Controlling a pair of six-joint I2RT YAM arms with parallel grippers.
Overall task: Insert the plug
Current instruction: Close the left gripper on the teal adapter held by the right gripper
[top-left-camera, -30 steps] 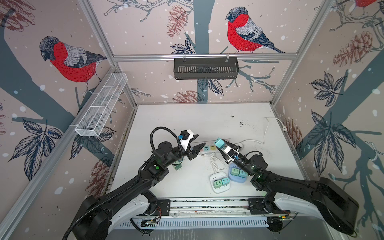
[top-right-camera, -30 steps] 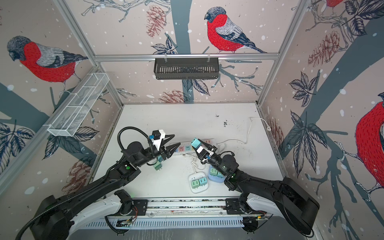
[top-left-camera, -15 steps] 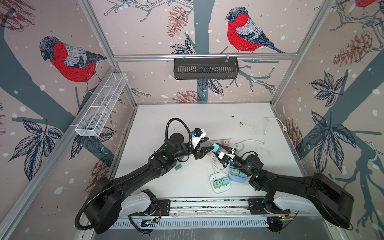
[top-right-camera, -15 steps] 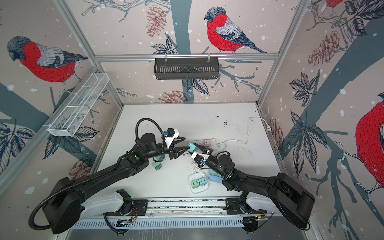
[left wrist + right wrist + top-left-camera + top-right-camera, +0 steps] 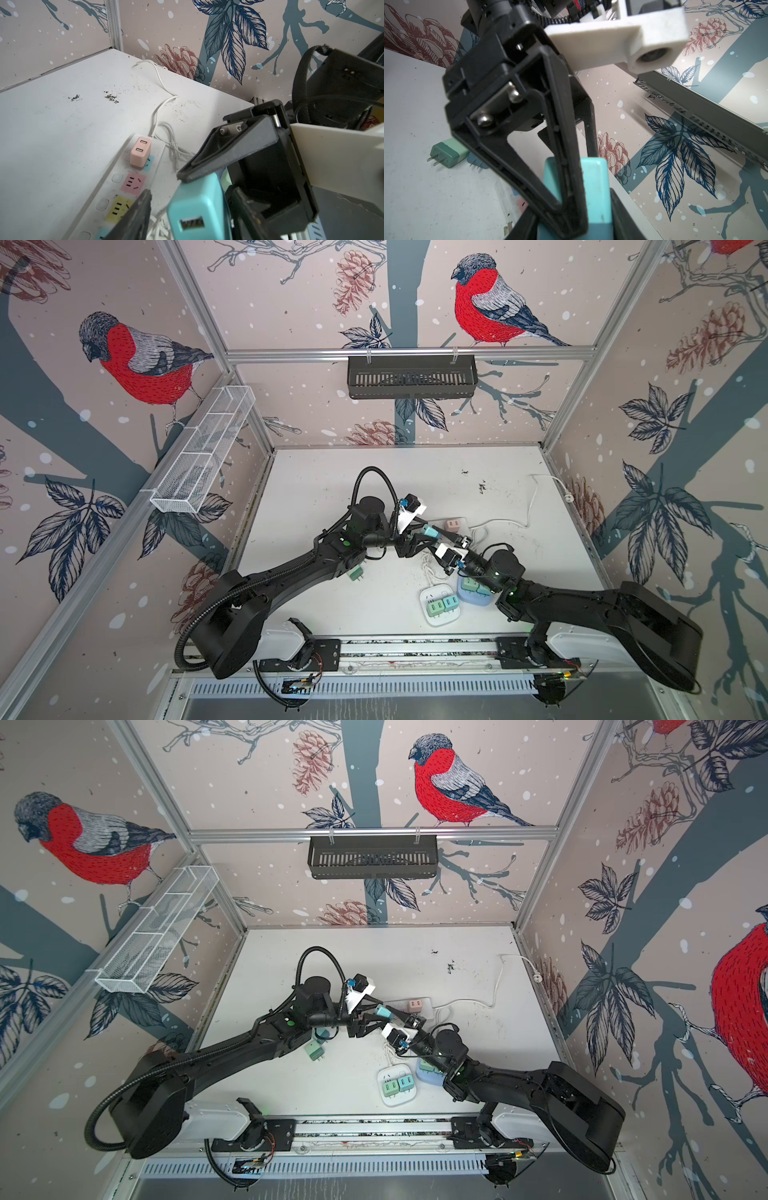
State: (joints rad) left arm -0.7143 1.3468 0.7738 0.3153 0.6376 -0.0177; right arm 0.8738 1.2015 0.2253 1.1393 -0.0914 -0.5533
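Roughly sideways teal plug [image 5: 430,532], USB port [image 5: 191,223] toward left arm [image 5: 291,572].

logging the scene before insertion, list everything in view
teal plug: 1, teal, between both grippers
power strip: 1, white, table middle
pink charger: 1, pink, plugged into strip
cable: 1, white, strip to right wall
loose plugs: 2, green and teal, beside left arm
socket cubes: 2, white and pale blue, front, green chargers in
baskets: 2, black on back wall, white mesh on left wall
left gripper: 1, black, open around plug
right gripper: 1, black, shut on plug
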